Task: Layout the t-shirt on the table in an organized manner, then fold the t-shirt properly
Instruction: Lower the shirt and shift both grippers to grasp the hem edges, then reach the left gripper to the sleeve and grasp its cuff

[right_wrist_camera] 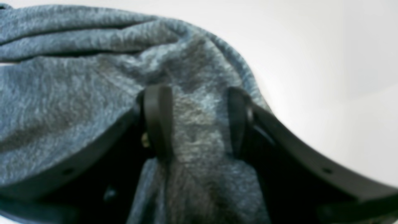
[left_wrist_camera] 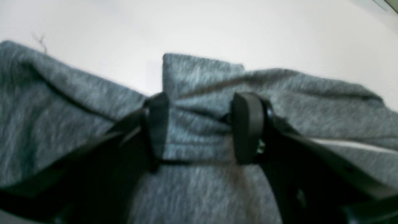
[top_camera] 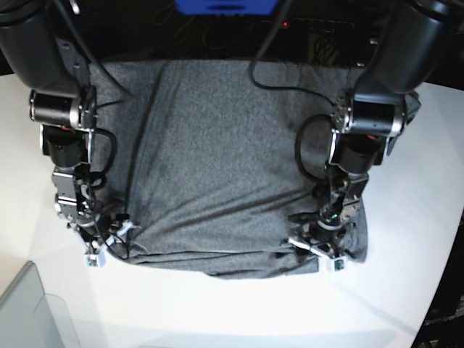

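Note:
The dark grey t-shirt (top_camera: 217, 159) lies spread flat on the white table (top_camera: 232, 312), its near edge slightly rumpled. In the base view my right gripper (top_camera: 98, 250) sits at the shirt's near-left corner and my left gripper (top_camera: 320, 254) at its near-right corner. In the left wrist view the left gripper (left_wrist_camera: 202, 130) stands open, its black fingers (left_wrist_camera: 247, 127) apart and pressed onto the t-shirt (left_wrist_camera: 62, 118), with a fold of cloth between them. In the right wrist view the right gripper (right_wrist_camera: 199, 121) is open too and straddles a ridge of the t-shirt (right_wrist_camera: 77, 93).
A pale translucent panel (top_camera: 22, 312) juts in at the near-left table corner. A blue object (top_camera: 225, 6) and black cables (top_camera: 268, 65) hang over the shirt's far edge. The table's curved edge (top_camera: 438, 290) runs down the right side. Bare white table (left_wrist_camera: 217, 25) lies beyond the cloth.

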